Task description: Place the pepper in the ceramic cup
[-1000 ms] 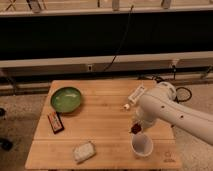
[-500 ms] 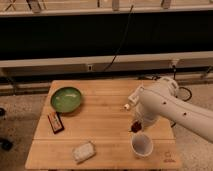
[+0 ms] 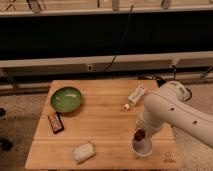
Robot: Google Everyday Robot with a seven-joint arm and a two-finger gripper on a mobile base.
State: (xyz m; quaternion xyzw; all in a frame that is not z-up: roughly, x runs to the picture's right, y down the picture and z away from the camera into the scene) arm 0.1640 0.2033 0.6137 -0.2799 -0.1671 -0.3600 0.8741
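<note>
The white ceramic cup (image 3: 142, 146) stands near the front right of the wooden table (image 3: 100, 120). Directly above its rim hangs the small dark red pepper (image 3: 139, 134), held at the tip of my gripper (image 3: 140, 132), which reaches down from the big white arm (image 3: 175, 112) on the right. The gripper is shut on the pepper. The pepper's lower end sits at or just over the cup's opening; the arm hides the cup's far edge.
A green bowl (image 3: 66, 99) sits at the table's left. A dark snack bar (image 3: 55, 122) lies in front of it, and a pale crinkled packet (image 3: 83, 151) near the front edge. A white tube (image 3: 135, 95) lies right of centre, by the arm.
The arm has carried the pepper a little right and toward the front, from beside the cup to over its opening. Nothing else on the table moved.
</note>
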